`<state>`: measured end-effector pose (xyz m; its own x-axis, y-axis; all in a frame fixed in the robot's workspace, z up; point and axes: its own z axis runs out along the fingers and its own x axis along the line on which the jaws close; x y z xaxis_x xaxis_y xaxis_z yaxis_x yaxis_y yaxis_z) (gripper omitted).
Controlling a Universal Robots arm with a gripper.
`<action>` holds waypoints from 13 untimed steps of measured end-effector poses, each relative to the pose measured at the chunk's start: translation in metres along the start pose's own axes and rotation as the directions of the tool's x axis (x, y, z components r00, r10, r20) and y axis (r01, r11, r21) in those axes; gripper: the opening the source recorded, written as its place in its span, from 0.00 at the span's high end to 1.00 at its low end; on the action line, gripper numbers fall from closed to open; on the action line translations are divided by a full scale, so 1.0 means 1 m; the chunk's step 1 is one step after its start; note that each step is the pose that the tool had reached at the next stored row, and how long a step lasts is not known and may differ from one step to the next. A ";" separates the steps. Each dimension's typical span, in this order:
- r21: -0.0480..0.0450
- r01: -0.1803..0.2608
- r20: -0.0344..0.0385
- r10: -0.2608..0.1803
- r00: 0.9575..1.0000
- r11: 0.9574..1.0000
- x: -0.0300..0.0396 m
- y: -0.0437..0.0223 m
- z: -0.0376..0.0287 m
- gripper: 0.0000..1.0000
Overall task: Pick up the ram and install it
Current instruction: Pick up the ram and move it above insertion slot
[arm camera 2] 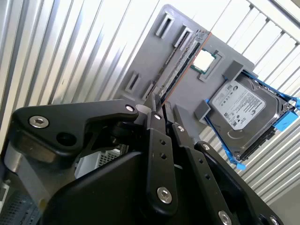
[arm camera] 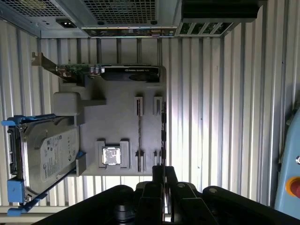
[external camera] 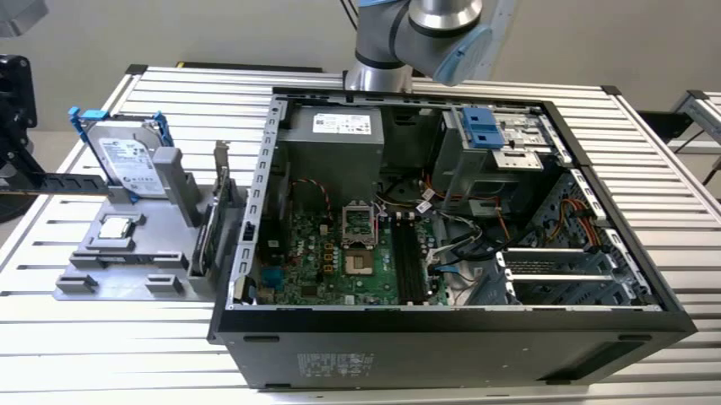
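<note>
The ram [arm camera: 163, 127] is a long, thin dark stick held on edge in my gripper above the grey holder [arm camera: 117, 117]. In the second wrist view the ram [arm camera 2: 180, 63] shows its row of dark chips. My gripper [arm camera: 161, 169] hangs high above the holder, and its black fingers are closed on the ram. In the second wrist view the ram sticks out past the gripper's fingertips. In the exterior view the open computer case [external camera: 451, 337] holds the green motherboard with its black memory slots [external camera: 406, 261].
On the holder sit a hard drive in a blue frame [arm camera: 47, 154], a small square silver chip [arm camera: 111, 155] and an upright expansion card [arm camera: 108, 72]. The arm [external camera: 411, 34] rises behind the case. All stands on a slatted metal table [external camera: 135, 354].
</note>
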<state>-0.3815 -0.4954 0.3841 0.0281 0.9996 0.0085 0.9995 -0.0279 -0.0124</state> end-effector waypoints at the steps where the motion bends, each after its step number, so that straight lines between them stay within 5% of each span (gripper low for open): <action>1: 0.000 0.000 0.000 0.000 1.000 1.000 0.0000 0.0000 -0.0005 1.00; 13: 0.000 0.000 0.000 0.000 1.000 1.000 0.0001 -0.0001 -0.0052 1.00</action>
<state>-0.3815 -0.4954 0.3893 0.0281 0.9996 0.0086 0.9995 -0.0280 -0.0122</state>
